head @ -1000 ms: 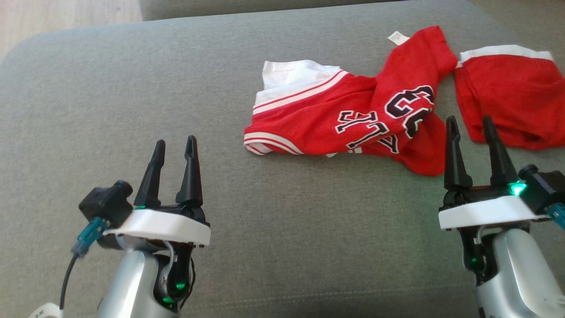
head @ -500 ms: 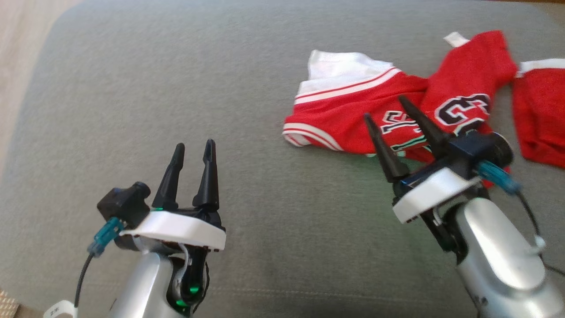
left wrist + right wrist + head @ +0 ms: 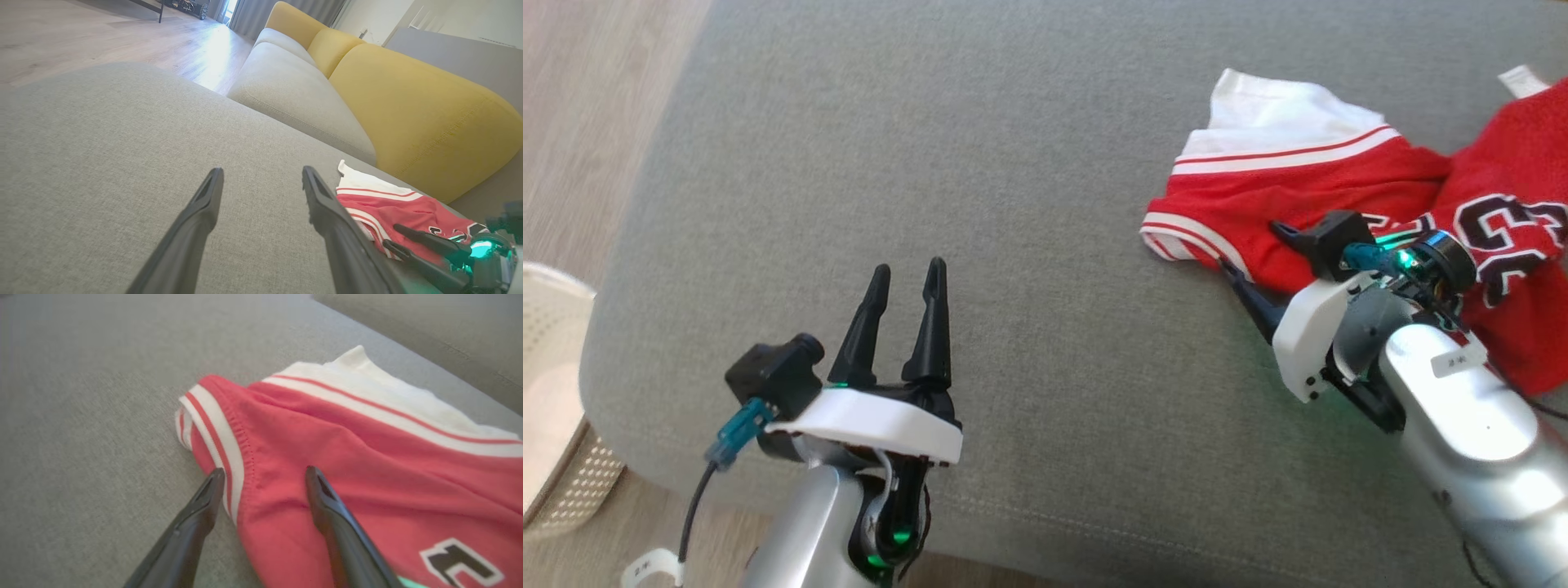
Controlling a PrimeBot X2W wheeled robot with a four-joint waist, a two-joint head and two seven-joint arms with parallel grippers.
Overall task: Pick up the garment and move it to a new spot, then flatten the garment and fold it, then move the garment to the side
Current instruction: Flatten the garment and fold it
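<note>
The garment (image 3: pixel 1307 184) is a crumpled red jersey with white stripes and black-and-white lettering, lying on the grey sofa cushion (image 3: pixel 1013 163) at the right of the head view. My right gripper (image 3: pixel 1250 245) is open and turned on its side, low over the jersey's striped near-left corner. In the right wrist view its fingers (image 3: pixel 265 470) straddle the striped hem of the garment (image 3: pixel 347 457), one tip at the edge, one over red cloth. My left gripper (image 3: pixel 909 266) stands open over bare cushion, well left of the jersey. The left wrist view shows its fingers (image 3: pixel 261 171), the garment (image 3: pixel 380 200) and the right gripper (image 3: pixel 391 234).
A pale perforated basket (image 3: pixel 556 408) stands on the wooden floor (image 3: pixel 596 98) off the cushion's left edge. Yellow back cushions (image 3: pixel 408 102) rise behind the seat. The cushion's front edge (image 3: pixel 1094 531) runs just before the arms. Bare grey cushion lies between the grippers.
The head camera has swung, shifting the whole picture rightward. My right gripper has reached forward and left, rolled sideways and come down onto the jersey's striped corner. The left gripper has shifted a little, still open.
</note>
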